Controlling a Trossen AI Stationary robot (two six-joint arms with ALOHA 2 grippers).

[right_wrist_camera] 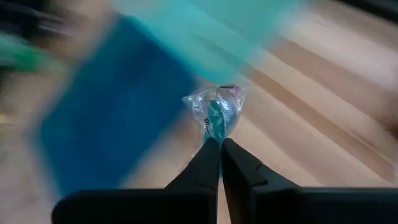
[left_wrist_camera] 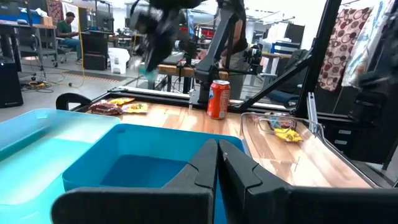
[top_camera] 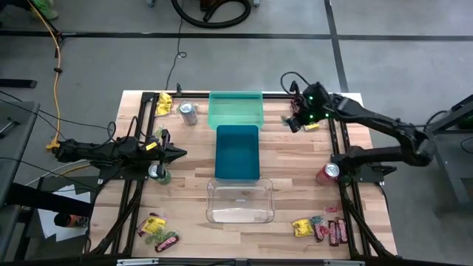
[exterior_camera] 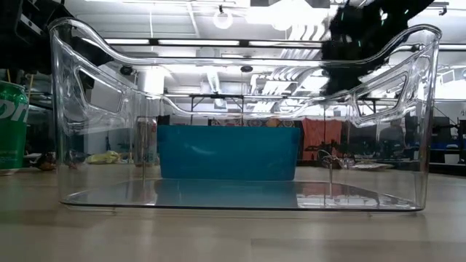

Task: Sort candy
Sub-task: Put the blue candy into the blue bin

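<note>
My right gripper (top_camera: 295, 123) hovers above the table just right of the green bin (top_camera: 236, 109) and is shut on a small candy in a clear and green wrapper (right_wrist_camera: 216, 112). My left gripper (top_camera: 177, 154) waits shut at the table's left, pointing at the blue bin (top_camera: 237, 151). Loose candy lies in piles on the table: at the far left (top_camera: 164, 102), near left (top_camera: 159, 229), near right (top_camera: 321, 227) and a yellow packet by the right gripper (top_camera: 312, 126). My right gripper pinches the wrapped candy between its two fingertips (right_wrist_camera: 211, 152), by one end of the wrapper (right_wrist_camera: 215, 132). The rest of the candy sticks out past the fingertips, lifted clear of the table.
Three bins stand in a row down the table's middle: green far, blue in the middle, clear (top_camera: 239, 201) near. A silver can (top_camera: 188, 112), a green can (top_camera: 159, 174) and a red can (top_camera: 327, 174) stand near the arm frames. Bare wood lies right of the bins.
</note>
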